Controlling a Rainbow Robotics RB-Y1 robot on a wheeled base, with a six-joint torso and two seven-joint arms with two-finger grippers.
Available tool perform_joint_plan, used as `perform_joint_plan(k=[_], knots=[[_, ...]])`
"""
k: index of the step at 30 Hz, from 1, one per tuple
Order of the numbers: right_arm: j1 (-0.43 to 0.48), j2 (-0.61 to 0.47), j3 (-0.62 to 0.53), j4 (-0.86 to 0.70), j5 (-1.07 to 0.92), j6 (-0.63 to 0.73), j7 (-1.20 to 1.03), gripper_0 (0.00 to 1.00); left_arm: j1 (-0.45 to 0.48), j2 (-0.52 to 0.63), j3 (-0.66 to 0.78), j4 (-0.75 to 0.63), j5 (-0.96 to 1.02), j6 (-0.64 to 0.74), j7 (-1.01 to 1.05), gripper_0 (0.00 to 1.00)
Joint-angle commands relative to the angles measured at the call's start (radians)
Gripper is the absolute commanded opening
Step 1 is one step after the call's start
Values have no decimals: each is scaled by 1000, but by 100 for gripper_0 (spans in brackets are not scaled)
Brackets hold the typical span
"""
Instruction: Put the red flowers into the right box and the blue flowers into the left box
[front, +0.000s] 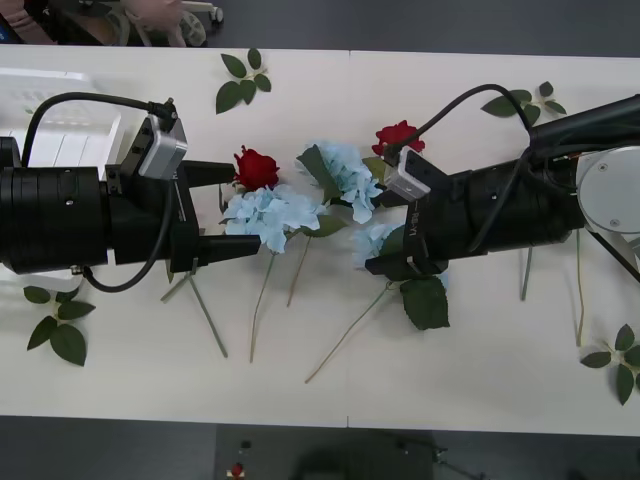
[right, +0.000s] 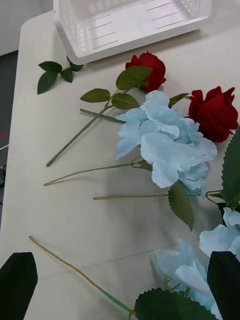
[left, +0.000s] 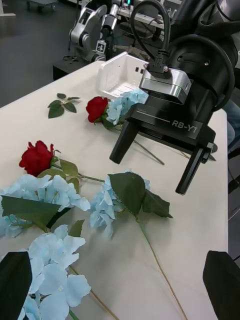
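Blue flowers (front: 270, 215), seemingly three, and two red flowers (front: 256, 168) are lying between the spread-fingered left gripper (front: 232, 210) and right gripper (front: 378, 232).

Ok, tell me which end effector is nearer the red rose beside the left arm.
Left. The left end effector sits open right beside the red rose, its upper finger almost touching the bloom. The right end effector is open farther off, across the blue flowers.
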Motion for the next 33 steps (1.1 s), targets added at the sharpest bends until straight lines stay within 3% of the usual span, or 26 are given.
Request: perform_joint_plan(k=[1, 6, 8, 12, 15, 19, 24, 33], knots=[[41, 19, 3, -10, 7, 8, 27, 100, -13, 4, 9, -22, 0, -6, -9, 100], [35, 21, -53, -13, 6, 71, -53, 100, 32, -59, 1, -38, 70, -3, 0, 100], [6, 18, -118, -15, -3, 183, -231, 100, 61, -68, 61, -22, 248, 8, 65, 100], [-48, -4, -264, -26, -2, 414, -635, 100, 59, 23, 133, 4, 258, 37, 326, 100], [-78, -22, -365, -26, 23, 592, -997, 100, 58, 98, 139, 58, 199, 93, 582, 100], [-81, -80, -392, -26, 139, 672, -1170, 100, 53, 109, 136, 131, -80, 202, 856, 100], [-42, -139, -308, -9, 388, 614, -1178, 100, -45, 33, 57, 203, -457, 315, 1131, 100], [-28, -157, -149, 198, 606, 282, -1159, 100, -244, -92, -118, 415, -701, 373, 1347, 100]])
